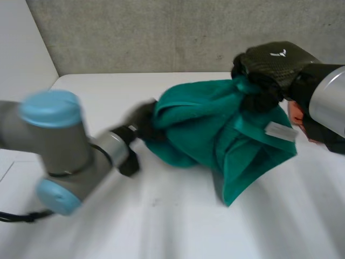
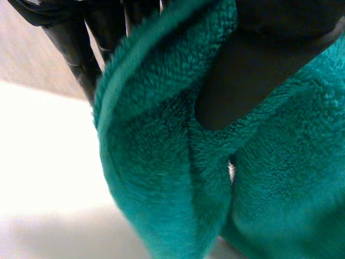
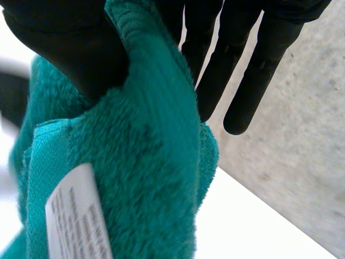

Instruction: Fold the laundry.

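Observation:
A teal fleece towel (image 1: 205,129) hangs bunched above the white table (image 1: 161,221). My right hand (image 1: 275,67) holds its upper right corner lifted, beside a white care label (image 1: 280,131). In the right wrist view the thumb (image 3: 75,48) pinches the towel (image 3: 140,178) against straight fingers (image 3: 215,70), with the label (image 3: 75,216) just below. At the towel's left edge sits my left hand (image 1: 141,123). In the left wrist view its thumb (image 2: 248,75) presses a fold of the towel (image 2: 151,162) against the fingers (image 2: 81,59).
A grey concrete wall (image 1: 161,32) runs behind the table's far edge. An orange object (image 1: 297,117) lies partly hidden behind my right forearm. My left arm's wrist (image 1: 54,151) reaches in low over the table's near left.

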Controlling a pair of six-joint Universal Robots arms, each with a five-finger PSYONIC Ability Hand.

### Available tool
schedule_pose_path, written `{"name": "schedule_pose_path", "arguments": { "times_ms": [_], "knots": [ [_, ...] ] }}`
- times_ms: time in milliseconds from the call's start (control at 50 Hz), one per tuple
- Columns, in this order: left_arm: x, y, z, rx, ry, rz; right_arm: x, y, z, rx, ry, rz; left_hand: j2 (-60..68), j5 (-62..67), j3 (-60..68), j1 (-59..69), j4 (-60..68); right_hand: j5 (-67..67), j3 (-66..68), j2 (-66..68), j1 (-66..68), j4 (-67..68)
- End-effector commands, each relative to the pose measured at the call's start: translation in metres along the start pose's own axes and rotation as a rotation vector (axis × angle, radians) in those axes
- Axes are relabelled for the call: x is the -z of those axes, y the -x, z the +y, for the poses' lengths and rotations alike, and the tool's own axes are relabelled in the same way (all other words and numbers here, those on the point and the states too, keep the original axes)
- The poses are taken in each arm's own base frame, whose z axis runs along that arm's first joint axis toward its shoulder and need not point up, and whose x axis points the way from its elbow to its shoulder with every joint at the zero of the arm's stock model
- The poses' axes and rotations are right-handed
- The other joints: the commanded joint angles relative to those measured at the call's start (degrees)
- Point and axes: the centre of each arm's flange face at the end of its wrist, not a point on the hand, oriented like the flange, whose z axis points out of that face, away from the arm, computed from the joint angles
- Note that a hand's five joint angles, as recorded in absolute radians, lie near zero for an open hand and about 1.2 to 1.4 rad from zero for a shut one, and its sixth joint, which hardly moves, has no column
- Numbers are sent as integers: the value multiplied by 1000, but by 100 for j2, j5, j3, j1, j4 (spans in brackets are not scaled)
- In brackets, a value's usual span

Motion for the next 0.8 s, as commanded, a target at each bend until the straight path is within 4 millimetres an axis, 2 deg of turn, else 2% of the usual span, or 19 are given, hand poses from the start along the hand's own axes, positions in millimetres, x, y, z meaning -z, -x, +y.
{"name": "schedule_pose_path", "arguments": {
  "times_ms": [20,120,180,260,280,340,380,420,480,540,660,720,740,760,780,800],
  "knots": [
    [35,3,-73,-384,-216,-69,-6,-20,26,203,183,4,1167,1348,1197,1408,1150,1383,1247,1405,1785,1140],
    [39,5,-71,-529,-192,-97,-22,-25,42,179,239,-15,1167,1348,1197,1408,1150,1383,1247,1405,1785,1140],
    [36,16,-51,-581,-117,-119,-34,-24,58,161,289,-42,1167,1348,1197,1408,1150,1383,1247,1405,1785,1140],
    [26,36,-23,-667,2,-156,-51,-23,84,141,362,-69,1167,1348,1197,1408,1150,-2050,-2186,-2028,-1648,-2293],
    [23,40,-18,-687,19,-159,-59,-23,96,131,390,-81,1167,1348,1197,1408,1150,-3242,-3377,-3219,-2840,-3484],
    [13,50,-7,-760,65,-165,-72,-22,114,116,429,-99,1167,1348,1197,1408,1150,-2585,-2720,-2562,-2183,-2827],
    [6,52,-2,-789,76,-158,-85,-22,129,111,459,-100,1167,1348,1197,1408,1150,-253,-389,-231,149,-496],
    [1,54,-2,-797,75,-157,-93,-21,137,115,480,-96,1167,1348,1197,1408,1150,1348,1213,1371,1751,1106],
    [-8,55,-3,-799,65,-152,-106,-29,148,127,513,-46,1167,1348,1197,1408,1150,1383,1247,1405,1785,1140],
    [-17,55,-11,-805,32,-153,-117,-42,139,160,472,44,1167,1348,1197,1408,1150,1383,1247,1405,1785,1140],
    [-35,48,-35,-830,-61,-145,-136,-60,106,213,285,157,1167,1348,1197,1408,1150,1383,1247,1405,1785,1140],
    [-46,39,-64,-855,-178,-140,-145,-71,87,244,165,224,1167,1348,1197,1408,1150,1383,1247,1405,1785,1140],
    [-49,35,-73,-859,-220,-136,-152,-78,75,264,80,266,1167,1348,1197,1408,1150,1383,1247,1405,1785,1140],
    [-54,28,-93,-873,-318,-135,-155,-83,66,272,28,298,1167,1348,1197,1408,1150,1383,1247,1405,1785,1140],
    [-55,24,-100,-878,-354,-132,-157,-86,61,279,-8,323,1167,1348,1197,1408,1150,1383,1247,1405,1785,1140],
    [-57,19,-105,-885,-392,-123,-160,-94,46,285,-99,387,1167,1348,1197,1408,1150,1383,1247,1405,1785,1140]
  ]
}}
